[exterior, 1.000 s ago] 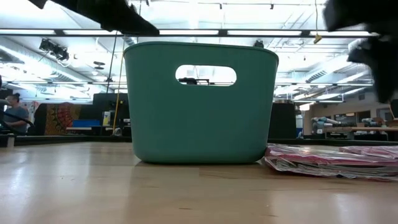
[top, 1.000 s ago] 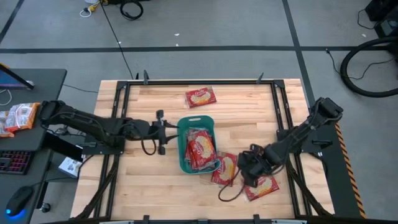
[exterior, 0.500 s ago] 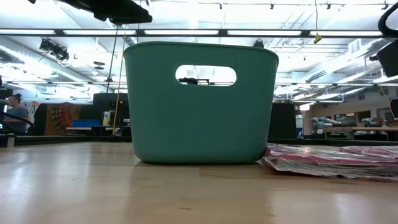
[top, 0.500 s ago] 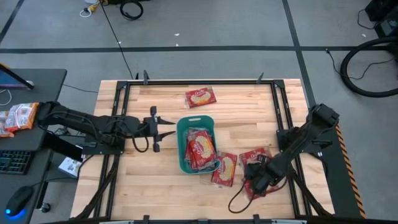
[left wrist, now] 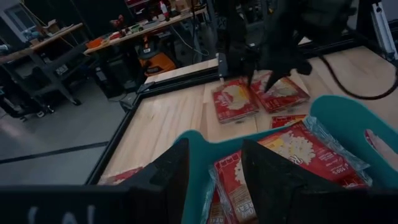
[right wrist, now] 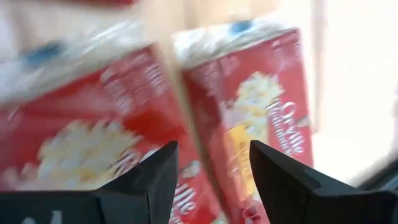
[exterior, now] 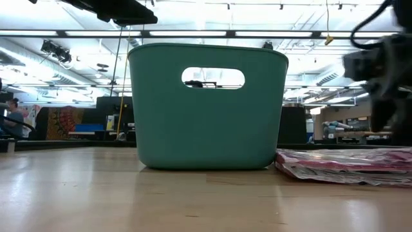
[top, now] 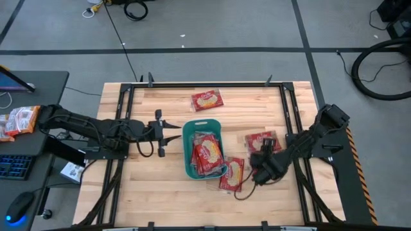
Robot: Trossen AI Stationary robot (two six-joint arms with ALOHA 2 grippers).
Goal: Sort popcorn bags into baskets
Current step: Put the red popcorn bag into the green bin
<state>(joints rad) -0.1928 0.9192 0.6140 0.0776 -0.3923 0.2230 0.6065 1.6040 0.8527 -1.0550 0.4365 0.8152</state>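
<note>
Several glossy red popcorn bags (top: 207, 153) fill teal basket (top: 188, 140); right end effector (top: 264, 168) apart.

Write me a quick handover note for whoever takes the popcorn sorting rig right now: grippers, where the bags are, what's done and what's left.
Left gripper: open, empty, hovering beside the teal bin, on its left.
Right gripper: open, empty, over the loose bags to the right of the bin.
Bags: several already lie in the bin. One leans against the bin's right side, two lie further right, and one sits alone near the table's far edge.
Done: part of the lot is binned.
Left: at least those four bags on the table, likely starting with the pair under the right gripper.
</note>
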